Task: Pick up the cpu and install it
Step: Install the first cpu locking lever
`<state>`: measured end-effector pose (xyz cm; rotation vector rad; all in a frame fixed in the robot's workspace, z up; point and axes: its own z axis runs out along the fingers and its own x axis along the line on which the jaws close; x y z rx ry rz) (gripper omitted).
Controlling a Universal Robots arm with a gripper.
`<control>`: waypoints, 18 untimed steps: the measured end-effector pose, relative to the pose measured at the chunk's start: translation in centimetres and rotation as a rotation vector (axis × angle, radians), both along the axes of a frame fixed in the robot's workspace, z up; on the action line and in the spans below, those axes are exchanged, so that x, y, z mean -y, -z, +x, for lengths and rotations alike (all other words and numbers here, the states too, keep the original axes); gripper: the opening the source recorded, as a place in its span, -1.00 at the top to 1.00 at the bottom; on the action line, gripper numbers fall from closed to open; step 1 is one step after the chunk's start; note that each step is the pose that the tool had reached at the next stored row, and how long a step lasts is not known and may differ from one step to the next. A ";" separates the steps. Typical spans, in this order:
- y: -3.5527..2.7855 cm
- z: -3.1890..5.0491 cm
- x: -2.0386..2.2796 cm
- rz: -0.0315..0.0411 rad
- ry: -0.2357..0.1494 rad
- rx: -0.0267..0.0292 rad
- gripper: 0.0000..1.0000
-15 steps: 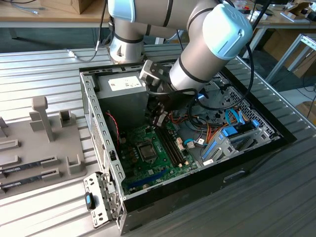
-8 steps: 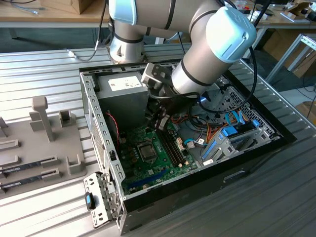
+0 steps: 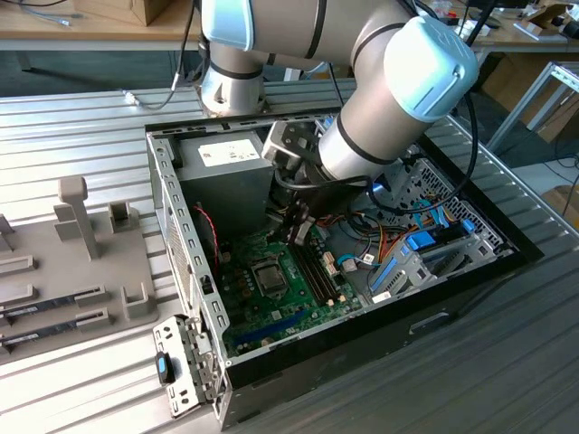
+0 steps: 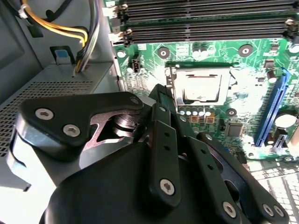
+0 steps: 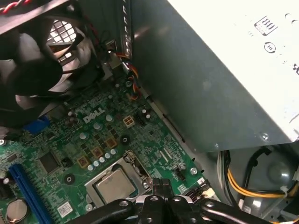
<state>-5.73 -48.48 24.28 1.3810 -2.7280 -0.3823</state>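
The small flat square silver cpu (image 5: 113, 185) sits in its socket on the green board, just beside the black gripper (image 5: 161, 186), whose fingers look closed and empty.

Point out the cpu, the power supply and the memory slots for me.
cpu (image 5: 113, 185): first wrist view, middle of its silver top, seated in the socket.
power supply (image 5: 219, 84): first wrist view, its grey side wall.
memory slots (image 4: 205, 29): second wrist view, middle of the dark rows.
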 end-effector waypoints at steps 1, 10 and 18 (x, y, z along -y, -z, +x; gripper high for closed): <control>0.00 0.00 0.14 0.0000 0.000 0.0000 0.79; 0.07 0.00 1.12 -0.0037 0.000 -0.0001 0.79; 0.44 0.00 1.42 -0.0491 0.000 -0.0025 0.79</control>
